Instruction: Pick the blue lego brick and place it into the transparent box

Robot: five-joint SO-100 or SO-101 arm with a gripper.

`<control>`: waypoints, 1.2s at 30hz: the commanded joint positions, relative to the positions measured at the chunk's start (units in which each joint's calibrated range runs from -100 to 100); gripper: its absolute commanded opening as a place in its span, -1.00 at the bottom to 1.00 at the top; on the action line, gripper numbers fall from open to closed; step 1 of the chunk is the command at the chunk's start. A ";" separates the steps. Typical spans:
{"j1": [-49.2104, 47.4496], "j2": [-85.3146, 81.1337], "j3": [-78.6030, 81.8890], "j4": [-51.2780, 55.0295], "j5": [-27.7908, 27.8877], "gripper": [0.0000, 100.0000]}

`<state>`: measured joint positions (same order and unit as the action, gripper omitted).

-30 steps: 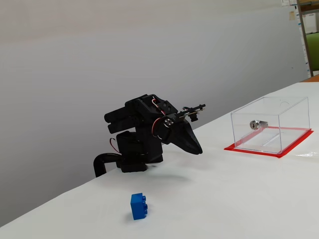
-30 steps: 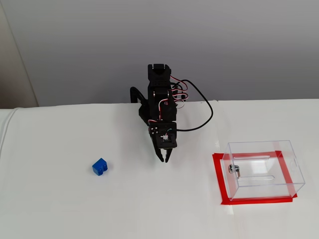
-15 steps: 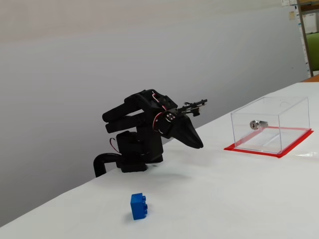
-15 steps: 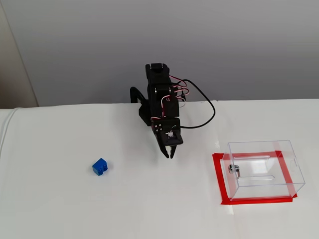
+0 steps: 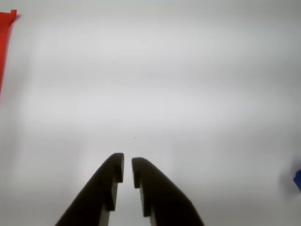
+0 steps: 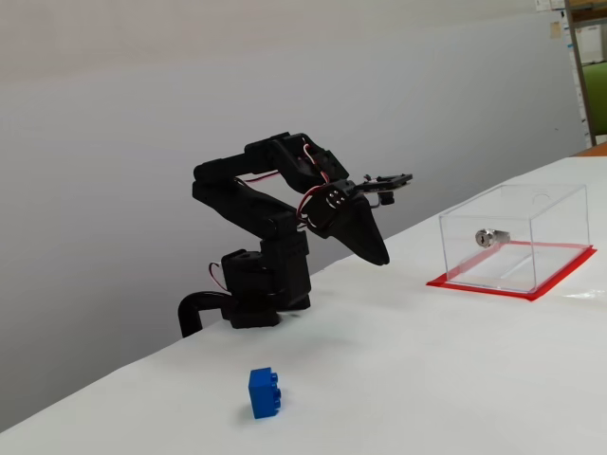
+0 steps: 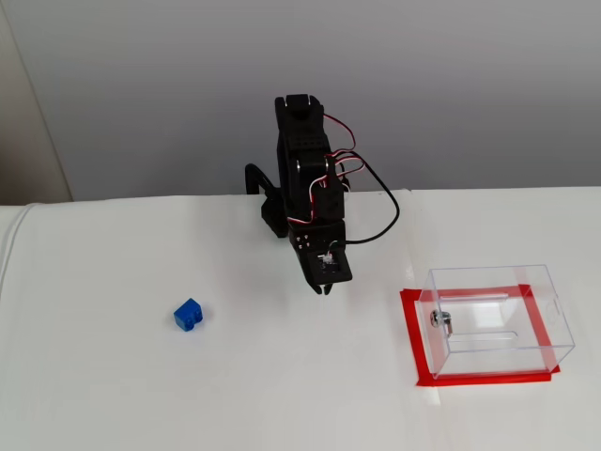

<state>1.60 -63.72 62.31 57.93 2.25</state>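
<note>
Your white table (image 7: 282,395) fills the lower part of both fixed views, with a plain grey wall behind it. The black arm (image 6: 266,204) is the biggest thing on it: its base is clamped at the table's far edge, the upper links are folded back over the base, and the forearm reaches forward and slopes down, so the wrist points at the tabletop. Red and black cables loop along the upper joints.

The transparent box (image 6: 517,237) stands on its red base sheet (image 7: 418,343), to the right of the arm in both fixed views and well apart from it. A small silver lock cylinder (image 7: 443,320) sits in the wall facing the arm. In the wrist view you catch only a sliver of red at the upper left corner.

Your gripper (image 5: 128,170) hangs above bare table, touching nothing. In the wrist view the two dark fingers (image 5: 101,193) rise from the bottom edge with just a narrow slit between their tips, and nothing is held between them.

The blue lego brick (image 7: 189,314) lies on the table in front of the arm's base in one fixed view and to the left of the arm in the other, well apart from the gripper and far from the box. In the wrist view it shows only as a blue blur at the right edge (image 5: 297,180).
</note>
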 commanded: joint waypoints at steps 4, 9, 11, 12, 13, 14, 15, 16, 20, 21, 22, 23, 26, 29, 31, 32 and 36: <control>6.72 1.40 -5.08 3.87 -0.16 -0.97; 17.14 1.74 -8.70 12.22 0.26 -0.97; 20.17 2.24 -8.79 13.70 0.31 -0.97; 21.06 2.92 -8.88 14.22 0.31 -0.97; 21.58 3.86 -8.97 14.40 0.31 -0.97; 21.58 4.79 -9.06 14.40 0.31 -0.97; 21.13 5.89 -9.42 14.40 0.31 -0.97; 20.32 7.00 -10.32 14.40 0.31 -0.97; 16.48 11.58 -16.29 14.40 0.31 -0.97; 16.25 12.43 -17.56 14.40 0.31 -0.97; 16.18 13.36 -19.00 14.40 0.31 -0.97; 16.25 14.29 -20.63 14.31 0.31 -0.97; 18.62 17.43 -26.06 14.05 0.31 -0.97; 23.13 20.49 -30.76 14.40 0.31 -0.97; 26.68 22.19 -32.20 14.40 0.31 -0.97; 28.67 22.69 -32.57 14.40 0.31 -0.97; 37.25 24.14 -30.85 14.48 0.31 -0.97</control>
<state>33.44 -40.13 33.10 72.24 2.64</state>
